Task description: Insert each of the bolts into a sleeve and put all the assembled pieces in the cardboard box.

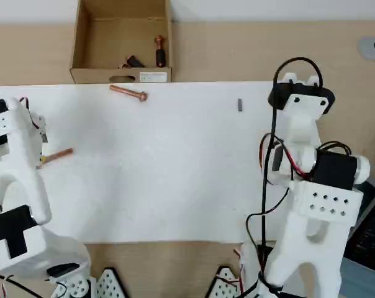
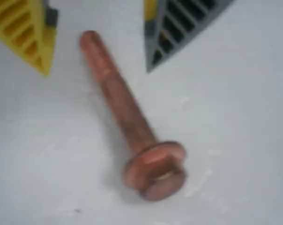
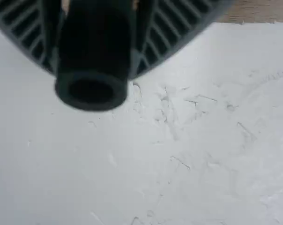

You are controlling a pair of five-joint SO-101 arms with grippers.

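Note:
A copper bolt (image 2: 132, 122) lies on the white mat, its threaded tip between the fingers of my left gripper (image 2: 97, 65), which is open and not touching it. From above, this bolt (image 1: 56, 156) pokes out beside the left arm (image 1: 13, 133) at the mat's left edge. My right gripper (image 3: 94, 65) is shut on a black sleeve (image 3: 92, 89), held just above the mat with its open end facing out. A second bolt (image 1: 128, 93) lies near the cardboard box (image 1: 82, 43). Inside the box are two bolts in sleeves (image 1: 159, 51).
A small dark piece (image 1: 239, 105), possibly a sleeve, sits at the mat's far edge, left of the right arm (image 1: 305, 155). The white mat (image 1: 162, 180) is bare in its middle. Wooden tabletop surrounds the mat.

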